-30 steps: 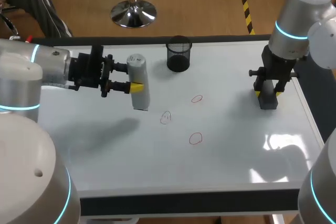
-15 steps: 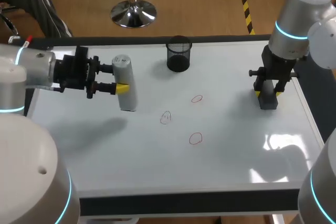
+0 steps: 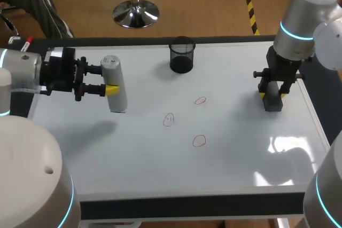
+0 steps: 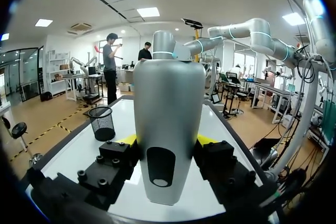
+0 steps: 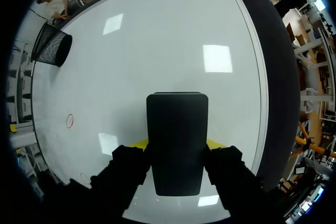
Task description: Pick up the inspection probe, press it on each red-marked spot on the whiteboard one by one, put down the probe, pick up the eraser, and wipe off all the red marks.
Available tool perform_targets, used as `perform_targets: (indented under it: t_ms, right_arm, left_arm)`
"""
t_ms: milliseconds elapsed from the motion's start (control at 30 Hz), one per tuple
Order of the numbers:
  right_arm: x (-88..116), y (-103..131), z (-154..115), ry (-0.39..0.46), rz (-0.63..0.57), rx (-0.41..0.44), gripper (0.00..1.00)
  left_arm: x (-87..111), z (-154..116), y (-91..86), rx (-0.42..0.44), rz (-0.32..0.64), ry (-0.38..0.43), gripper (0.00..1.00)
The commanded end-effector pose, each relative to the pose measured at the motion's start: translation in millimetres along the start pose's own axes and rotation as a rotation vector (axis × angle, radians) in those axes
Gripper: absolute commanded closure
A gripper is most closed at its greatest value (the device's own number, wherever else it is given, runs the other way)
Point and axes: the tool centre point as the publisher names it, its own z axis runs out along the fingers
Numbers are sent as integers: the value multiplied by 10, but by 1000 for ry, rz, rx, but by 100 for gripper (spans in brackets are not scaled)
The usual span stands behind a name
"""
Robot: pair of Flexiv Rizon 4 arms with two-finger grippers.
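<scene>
now left hand (image 3: pixel 108 80) clamped on probe (image 3: pixel 116 99); right hand (image 3: pixel 272 95) apparently clamped on eraser (image 3: pixel 273 104).

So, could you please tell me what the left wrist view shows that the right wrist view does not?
Only the left wrist view: the grey inspection probe up close, gripped in the left end effector. Only the right wrist view: the black eraser in the right end effector, and a red mark on the whiteboard. Both: the whiteboard itself and the black mesh cup.
</scene>
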Motion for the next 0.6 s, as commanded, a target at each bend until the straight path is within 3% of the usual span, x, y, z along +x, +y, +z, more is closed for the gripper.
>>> perform_targets:
  t_ms: [33,600]
  right_arm:
    - [-8,1,-4,2,-2,0,100]
    - [-8,1,-4,2,-2,0,100]
  left_arm:
    - [52,-108,-10,1,0,-8,100]
    - [59,-511,87,-18,2,-41,100]
